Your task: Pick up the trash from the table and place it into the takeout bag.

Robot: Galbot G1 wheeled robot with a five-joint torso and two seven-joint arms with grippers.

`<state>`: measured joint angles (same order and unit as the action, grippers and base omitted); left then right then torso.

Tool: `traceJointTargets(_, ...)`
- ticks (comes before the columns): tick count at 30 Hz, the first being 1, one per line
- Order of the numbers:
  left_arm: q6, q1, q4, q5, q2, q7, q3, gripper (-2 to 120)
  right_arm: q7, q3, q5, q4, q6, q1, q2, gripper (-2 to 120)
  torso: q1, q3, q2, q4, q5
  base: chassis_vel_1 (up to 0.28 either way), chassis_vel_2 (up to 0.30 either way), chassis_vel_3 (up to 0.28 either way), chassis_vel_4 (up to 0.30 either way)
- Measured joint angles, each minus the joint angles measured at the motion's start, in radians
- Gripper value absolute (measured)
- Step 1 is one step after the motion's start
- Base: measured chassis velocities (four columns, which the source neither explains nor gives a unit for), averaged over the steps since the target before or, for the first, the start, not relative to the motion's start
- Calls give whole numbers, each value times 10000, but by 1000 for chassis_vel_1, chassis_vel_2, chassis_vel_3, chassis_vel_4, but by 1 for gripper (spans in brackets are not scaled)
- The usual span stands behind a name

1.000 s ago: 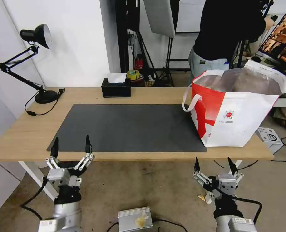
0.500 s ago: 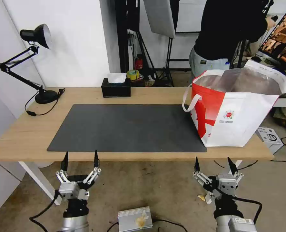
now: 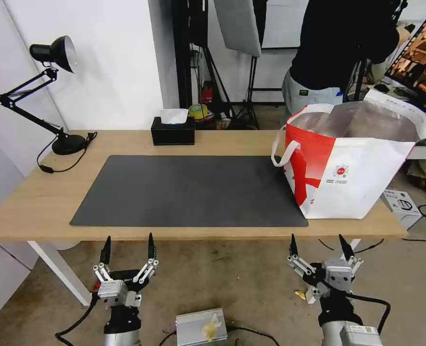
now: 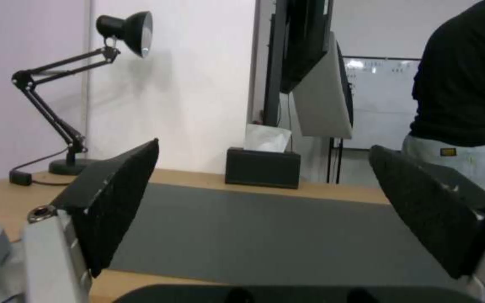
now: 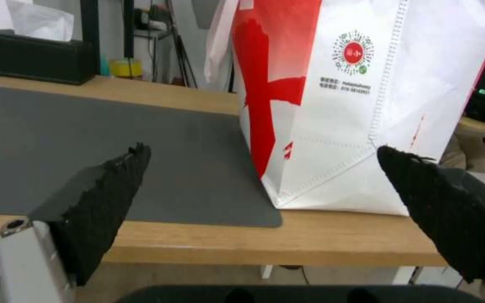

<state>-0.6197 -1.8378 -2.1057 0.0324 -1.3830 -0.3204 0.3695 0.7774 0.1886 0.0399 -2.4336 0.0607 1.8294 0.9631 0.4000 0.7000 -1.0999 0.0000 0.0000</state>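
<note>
We are holding our left hand (image 3: 128, 242) and right hand (image 3: 318, 244) spread open and empty in front of the worktop's (image 3: 35, 202) near edge, while the takeout bag (image 3: 352, 163) is standing upright at its right end.
</note>
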Motion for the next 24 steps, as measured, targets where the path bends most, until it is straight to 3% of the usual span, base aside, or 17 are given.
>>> traceJointTargets(24,-96,-15,210,150,-73,-23,50,100,0,0,0,0,0,0,0,100,0,0,0,0,-1,0,0,0,0)
